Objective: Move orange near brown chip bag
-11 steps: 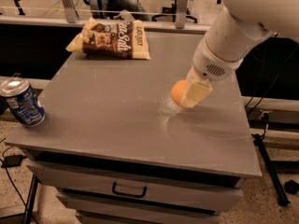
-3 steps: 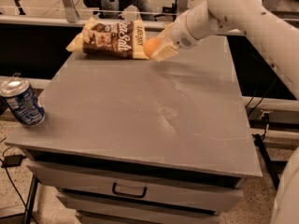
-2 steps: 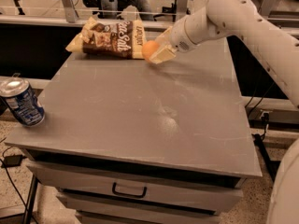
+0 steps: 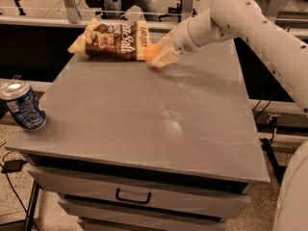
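We see that the orange (image 4: 152, 52) has travelled from the worktop's (image 4: 144, 124) 3 o'clock side, where it sat in the first frame, up to the far edge at about 12 o'clock, and that it sits a touch lower than it did a moment ago.

Going left to right, a blue soda can (image 4: 21, 106) stands tilted at the worktop's 9 o'clock edge, well apart from everything else. The brown chip bag (image 4: 113, 40) lies flat at about 11 o'clock. The orange is right against the bag's 3 o'clock end; we cannot tell whether they touch. The gripper (image 4: 157, 57) is there too, its pale fingers (image 4: 166, 56) opening around the orange from the right. The white arm (image 4: 231, 13) rises from the right edge to a high elbow, then slopes down and leftward to the wrist.
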`<state>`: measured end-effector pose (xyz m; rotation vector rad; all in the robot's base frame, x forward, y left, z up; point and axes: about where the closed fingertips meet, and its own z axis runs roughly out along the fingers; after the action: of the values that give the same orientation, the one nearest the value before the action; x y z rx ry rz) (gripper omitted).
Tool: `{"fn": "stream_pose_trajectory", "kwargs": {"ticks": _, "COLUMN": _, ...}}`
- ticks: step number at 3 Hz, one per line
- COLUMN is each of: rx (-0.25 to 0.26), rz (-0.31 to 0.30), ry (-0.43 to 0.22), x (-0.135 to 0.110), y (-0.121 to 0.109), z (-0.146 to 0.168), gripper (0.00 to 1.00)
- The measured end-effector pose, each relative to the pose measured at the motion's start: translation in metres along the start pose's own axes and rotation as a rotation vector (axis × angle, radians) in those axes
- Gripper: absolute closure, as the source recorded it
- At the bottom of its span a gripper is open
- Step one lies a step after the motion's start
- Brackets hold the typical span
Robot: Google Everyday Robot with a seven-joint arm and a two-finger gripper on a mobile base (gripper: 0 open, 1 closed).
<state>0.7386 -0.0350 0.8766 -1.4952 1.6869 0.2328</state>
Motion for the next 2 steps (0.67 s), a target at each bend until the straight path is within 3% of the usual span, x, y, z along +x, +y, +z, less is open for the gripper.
{"fn": "stream_pose_trajectory", "kwargs": {"ticks": 2, "rx": -0.010, "rz": -0.001, "ry": -0.001, "x": -0.0007, "y": 0.0030, "z": 0.0058, "gripper": 0.00}}
